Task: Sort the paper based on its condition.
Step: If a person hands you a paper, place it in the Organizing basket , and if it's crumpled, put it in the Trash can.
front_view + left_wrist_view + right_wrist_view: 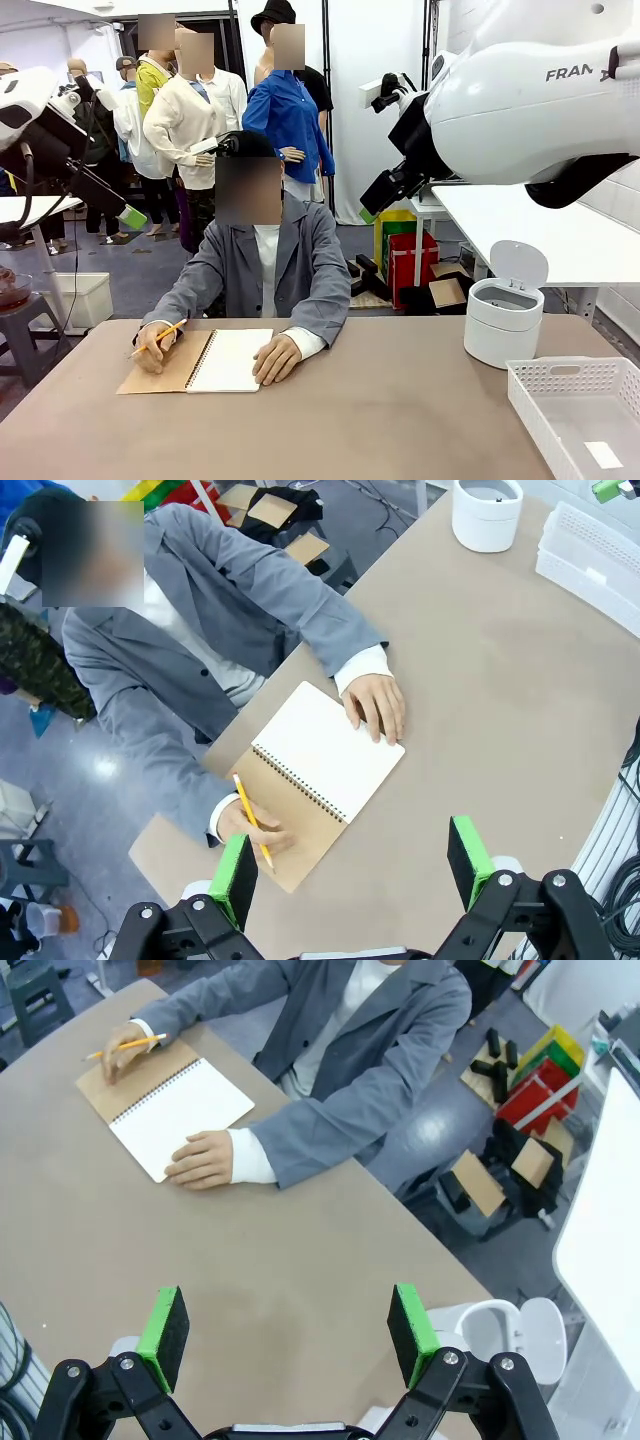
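Observation:
The paper is out of view as loose sheets. A spiral-bound notebook [228, 358] [330, 755] [180, 1115] lies open at a blank white page, its tan cover folded out, in front of the seated person. One hand [276, 358] rests on the page. The other holds a yellow pencil [158, 338] [250, 815] [125, 1047] over the cover. My left gripper [350, 865] hangs open high above the notebook's near side. My right gripper [288, 1332] is open too, high over bare table, with nothing between its fingers.
A small white bin [503, 320] [487, 510] with its lid raised stands at the right of the table. A white perforated basket [580, 410] [590, 560] sits at the near right corner. The brown table [380, 410] lies open in the middle.

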### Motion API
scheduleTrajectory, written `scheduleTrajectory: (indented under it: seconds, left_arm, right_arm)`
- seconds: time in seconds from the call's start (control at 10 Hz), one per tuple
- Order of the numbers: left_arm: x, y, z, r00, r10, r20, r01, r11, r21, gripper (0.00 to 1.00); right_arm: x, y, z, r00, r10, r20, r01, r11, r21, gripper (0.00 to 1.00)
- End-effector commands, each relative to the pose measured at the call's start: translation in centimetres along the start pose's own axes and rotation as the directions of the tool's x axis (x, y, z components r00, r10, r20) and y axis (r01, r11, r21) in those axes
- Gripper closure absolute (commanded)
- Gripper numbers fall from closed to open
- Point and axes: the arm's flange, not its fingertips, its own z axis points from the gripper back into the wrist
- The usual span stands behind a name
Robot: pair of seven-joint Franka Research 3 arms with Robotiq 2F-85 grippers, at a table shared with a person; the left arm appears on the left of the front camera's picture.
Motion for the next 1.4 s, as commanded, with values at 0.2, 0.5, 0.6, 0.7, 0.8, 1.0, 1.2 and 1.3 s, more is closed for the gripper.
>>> scheduleTrajectory:
  seconds: [0.2,0.5,0.6,0.7,0.8,1.0,1.2,1.3]
  left_arm:
    - [-0.03,-0.08,-0.02,1.000,0.006,-0.003,-0.006,1.000,-0.012,0.00]
    - [-0.03,-0.08,-0.02,1.000,0.006,-0.003,-0.006,1.000,-0.012,0.00]
    - [-0.03,-0.08,-0.02,1.000,0.006,-0.003,-0.006,1.000,-0.012,0.00]
    - [-0.03,-0.08,-0.02,1.000,0.006,-0.003,-0.006,1.000,-0.012,0.00]
    - [-0.03,-0.08,-0.02,1.000,0.006,-0.003,-0.006,1.000,-0.012,0.00]
    - [-0.03,-0.08,-0.02,1.000,0.006,-0.003,-0.006,1.000,-0.012,0.00]
    - [-0.03,-0.08,-0.02,1.000,0.006,-0.003,-0.006,1.000,-0.012,0.00]
    - [-0.03,-0.08,-0.02,1.000,0.006,-0.003,-0.006,1.000,-0.012,0.00]
  right_arm:
    - [-0.02,-0.02,-0.01,1.000,-0.001,-0.001,0.001,1.000,0.000,0.00]
    - [-0.02,-0.02,-0.01,1.000,-0.001,-0.001,0.001,1.000,0.000,0.00]
    - [-0.02,-0.02,-0.01,1.000,-0.001,-0.001,0.001,1.000,0.000,0.00]
    - [-0.02,-0.02,-0.01,1.000,-0.001,-0.001,0.001,1.000,0.000,0.00]
    - [-0.02,-0.02,-0.01,1.000,-0.001,-0.001,0.001,1.000,0.000,0.00]
    - [-0.02,-0.02,-0.01,1.000,-0.001,-0.001,0.001,1.000,0.000,0.00]
    - [-0.02,-0.02,-0.01,1.000,-0.001,-0.001,0.001,1.000,0.000,0.00]
    - [-0.02,-0.02,-0.01,1.000,-0.001,-0.001,0.001,1.000,0.000,0.00]
